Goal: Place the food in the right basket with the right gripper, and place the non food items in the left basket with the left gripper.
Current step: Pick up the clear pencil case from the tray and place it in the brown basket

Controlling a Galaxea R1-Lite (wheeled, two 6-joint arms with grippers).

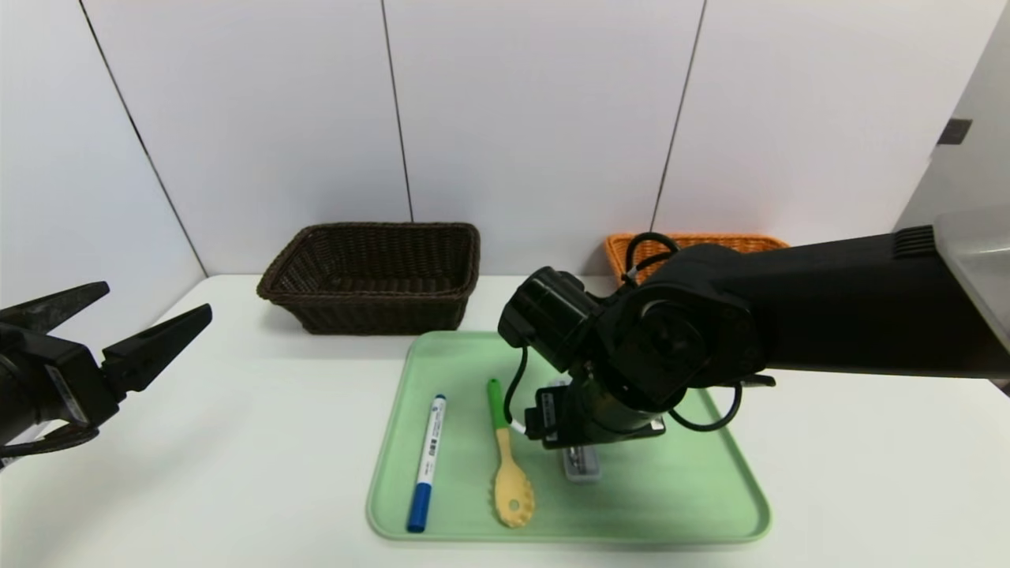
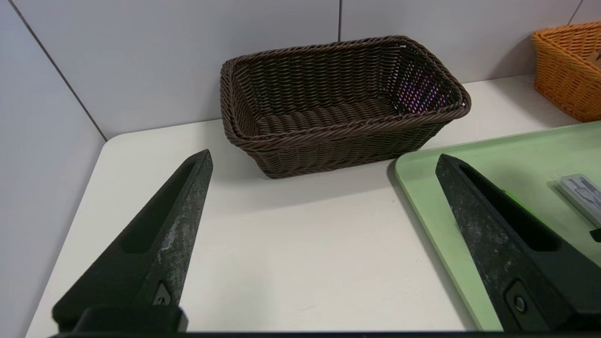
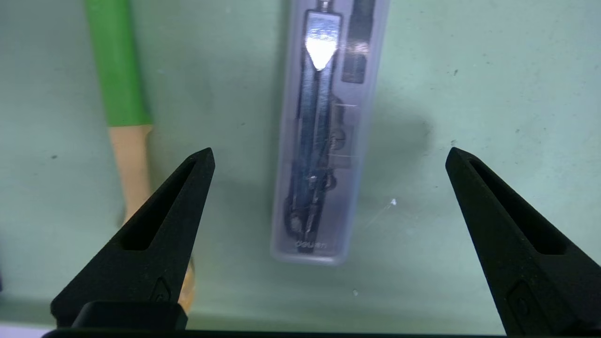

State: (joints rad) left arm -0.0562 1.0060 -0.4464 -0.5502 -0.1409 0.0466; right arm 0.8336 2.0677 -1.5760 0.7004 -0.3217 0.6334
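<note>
Although something tan is glimpsed in the orange basket (image 2: 570, 70), the marker (image 1: 428, 465), spoon (image 1: 513, 493) and grey case (image 3: 324, 141) are left on the green tray (image 1: 671, 530). Nothing is gripped by the wide-open right pincer (image 3: 330, 152) above the case or left pincer (image 1: 159, 300) beside the tray.

left gripper (image 2: 324, 157): over the white table (image 2: 281, 263), fingers wide apart
dark brown basket (image 2: 338, 131): upright on the table, near the wall (image 2: 164, 56)
green tray (image 2: 540, 164): flat, just beside the dark brown basket
clear case (image 2: 584, 195): on the tray
orange basket (image 2: 563, 89): partly in view
</note>
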